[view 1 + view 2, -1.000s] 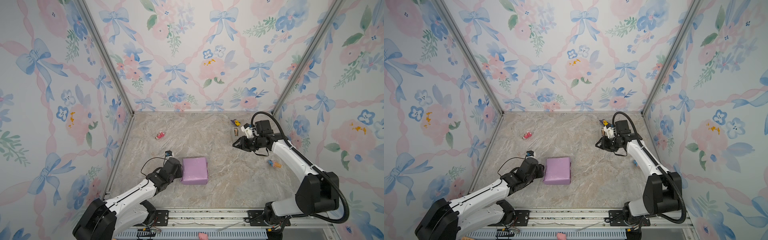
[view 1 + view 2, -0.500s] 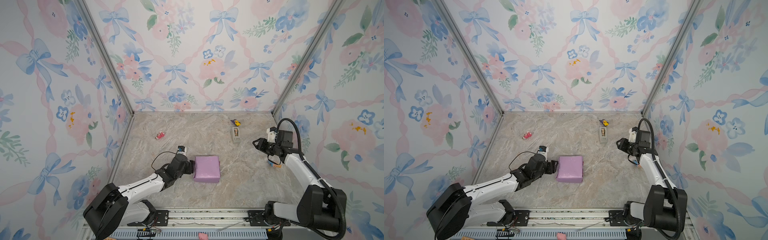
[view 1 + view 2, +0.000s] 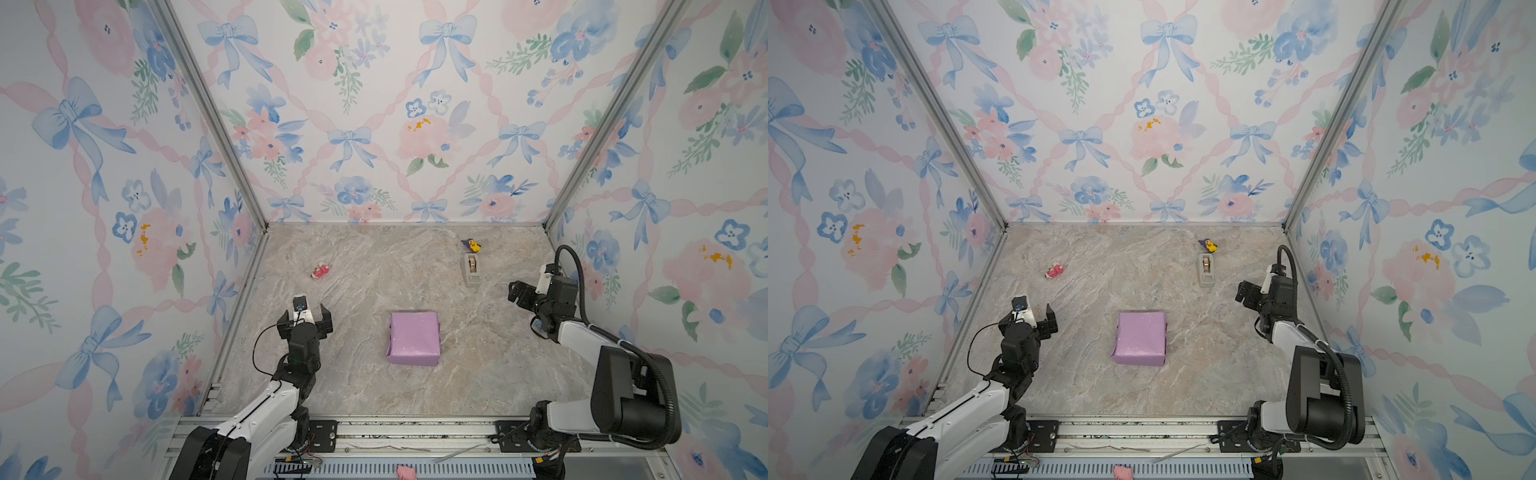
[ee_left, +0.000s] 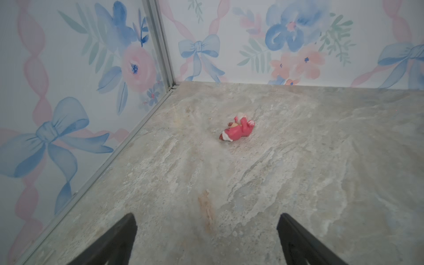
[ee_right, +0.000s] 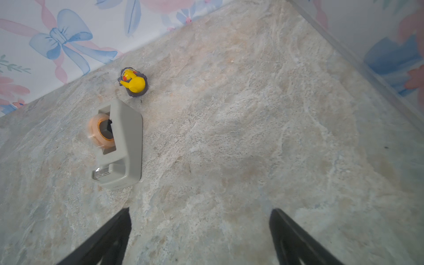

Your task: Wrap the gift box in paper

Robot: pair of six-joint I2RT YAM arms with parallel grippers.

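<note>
Beneath both tools, a marble-patterned tabletop (image 3: 374, 270), boxed in by flowered walls (image 3: 374, 104). Over its left edge, the left gripper (image 3: 304, 316), aimed toward the back wall, fingers (image 4: 114, 243) spread wide, with only bare marble between them in the left wrist view and nothing held. Over the right edge, the right gripper (image 3: 526, 306), turned inward toward the middle, fingers (image 5: 112, 238) likewise splayed wide and clasping nothing. Between the two grippers and well apart from each, in both top views, the paper (image 3: 414, 338) (image 3: 1140, 338): lilac side out with tiny white specks, folded into a low squarish parcel lying flat, touched by neither tool. Inside it, the gift box, wholly covered and so not seen directly. Ahead of the right gripper, near its fingertips but clear of them, a grey tape dispenser (image 5: 121, 146) with an amber roll, standing on its base. Just beyond the dispenser from that gripper, a small yellow figurine (image 5: 134, 82) on a dark base, close to the dispenser but apart from it. Ahead of the left gripper, well clear of its fingertips, a small red figurine (image 4: 237, 130) lying on its side.
</note>
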